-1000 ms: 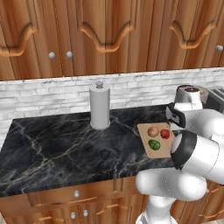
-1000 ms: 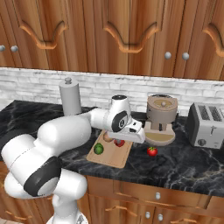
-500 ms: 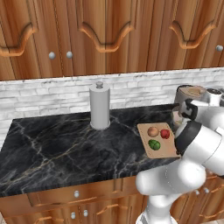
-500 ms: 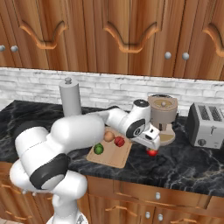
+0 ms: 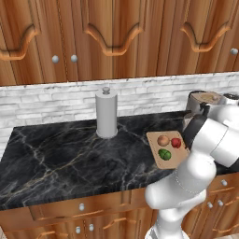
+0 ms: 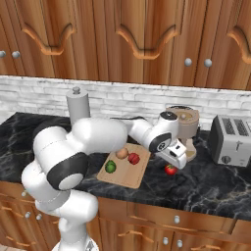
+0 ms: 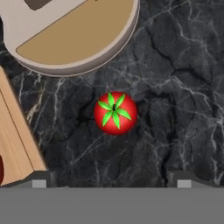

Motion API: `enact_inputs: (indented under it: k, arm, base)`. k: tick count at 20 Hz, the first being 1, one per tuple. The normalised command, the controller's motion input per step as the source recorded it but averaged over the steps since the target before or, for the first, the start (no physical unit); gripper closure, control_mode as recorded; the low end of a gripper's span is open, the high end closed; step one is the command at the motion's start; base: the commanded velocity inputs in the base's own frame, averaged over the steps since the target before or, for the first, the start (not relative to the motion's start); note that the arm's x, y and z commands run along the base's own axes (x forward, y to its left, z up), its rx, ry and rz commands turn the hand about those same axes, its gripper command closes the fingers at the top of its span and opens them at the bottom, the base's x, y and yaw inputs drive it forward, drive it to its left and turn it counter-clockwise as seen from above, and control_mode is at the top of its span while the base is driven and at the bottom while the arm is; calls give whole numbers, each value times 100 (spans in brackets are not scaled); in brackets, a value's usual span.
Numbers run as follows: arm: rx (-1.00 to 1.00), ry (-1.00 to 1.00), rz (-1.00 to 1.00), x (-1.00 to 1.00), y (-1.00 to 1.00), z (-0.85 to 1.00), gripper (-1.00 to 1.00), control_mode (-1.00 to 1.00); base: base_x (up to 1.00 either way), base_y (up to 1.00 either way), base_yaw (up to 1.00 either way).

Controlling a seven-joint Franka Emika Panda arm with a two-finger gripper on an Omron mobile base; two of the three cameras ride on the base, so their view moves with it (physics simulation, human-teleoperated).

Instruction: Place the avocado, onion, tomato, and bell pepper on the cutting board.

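A: Dark marble table [image 6: 215, 186], wood cabinets above. Cutting board [image 6: 131, 174] carries the avocado [image 6: 111, 166], onion [image 6: 122, 153] and a red item [image 6: 134, 158].

B: Step in hand?

A: Fetching the tomato [image 7: 115, 112]. It lies off the board, at about 3 o'clock from it, near the coffee machine [image 6: 184, 128]. Jaws spread wide, empty, hovering above.

B: Next?

A: Probably descend straight, close on it.

B: Change since a second ago?

A: Gripper [image 6: 177, 158] swung from over the board to over the tomato.
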Motion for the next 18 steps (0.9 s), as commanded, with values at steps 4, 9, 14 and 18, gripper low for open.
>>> enact_inputs:
  k: [4,9,14,18]
  arm:
    - [4,0,-9,14,-28,-29,-100,-100]
    - [3,-2,-6,21,-8,-27,-100,-100]
    - [2,-1,-4,15,-14,-27,-100,-100]
    - [2,-1,-3,4,-10,-27,-100,-100]
  base:
    - [0,0,0]
    - [0,0,0]
    - [0,0,0]
    - [0,0,0]
